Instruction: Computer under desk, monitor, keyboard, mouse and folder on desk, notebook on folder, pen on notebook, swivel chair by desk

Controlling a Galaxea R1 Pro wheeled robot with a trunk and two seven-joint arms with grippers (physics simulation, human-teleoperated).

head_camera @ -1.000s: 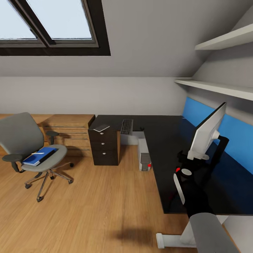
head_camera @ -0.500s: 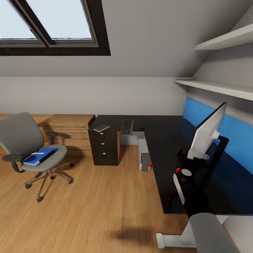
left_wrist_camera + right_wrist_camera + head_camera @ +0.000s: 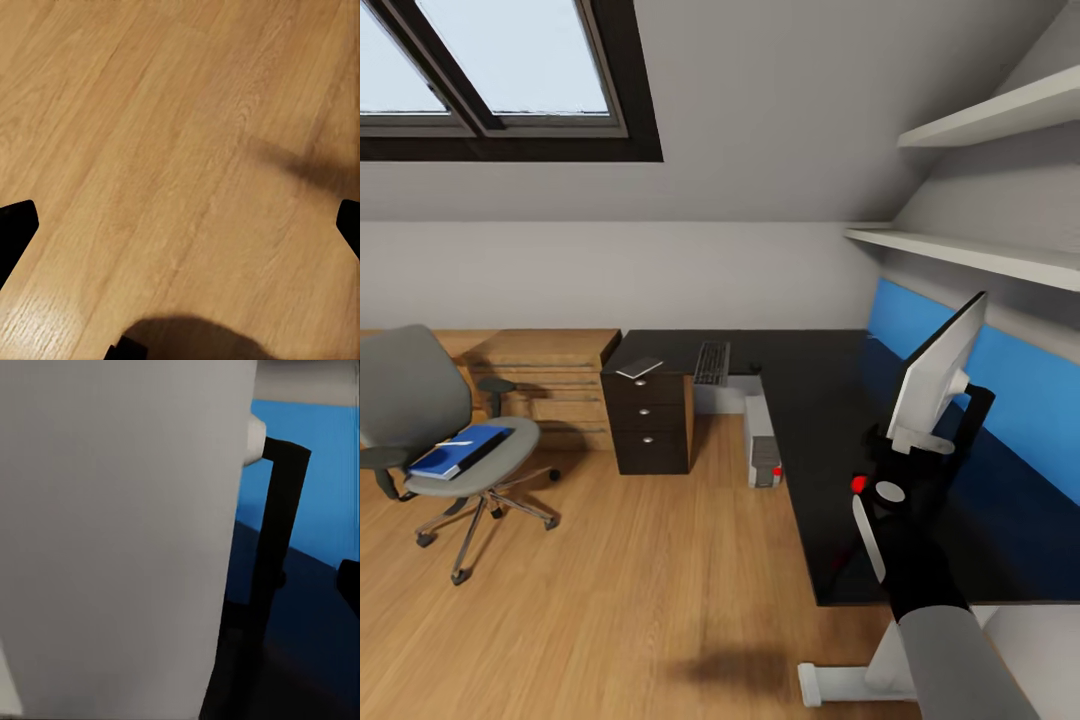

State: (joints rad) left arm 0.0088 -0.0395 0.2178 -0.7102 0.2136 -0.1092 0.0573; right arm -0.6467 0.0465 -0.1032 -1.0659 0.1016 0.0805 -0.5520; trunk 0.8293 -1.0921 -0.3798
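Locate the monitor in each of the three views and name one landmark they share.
Head view: the monitor stands on the desk at the right, white back toward the camera, above the right arm.
Left wrist view: not in it; wooden floor.
Right wrist view: its white back looms close, black stand beside it.
Shared landmark: the blue wall panel behind the stand.

Black right arm (image 3: pixel 913 560), grey forearm shell, red dot, white disc

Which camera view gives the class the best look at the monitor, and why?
The head view: the whole monitor stands on the desk, white back toward the camera, tilted on its black stand. The right wrist view is so close that it catches just a stretch of white back and the stand. The left wrist view looks at wooden floor.
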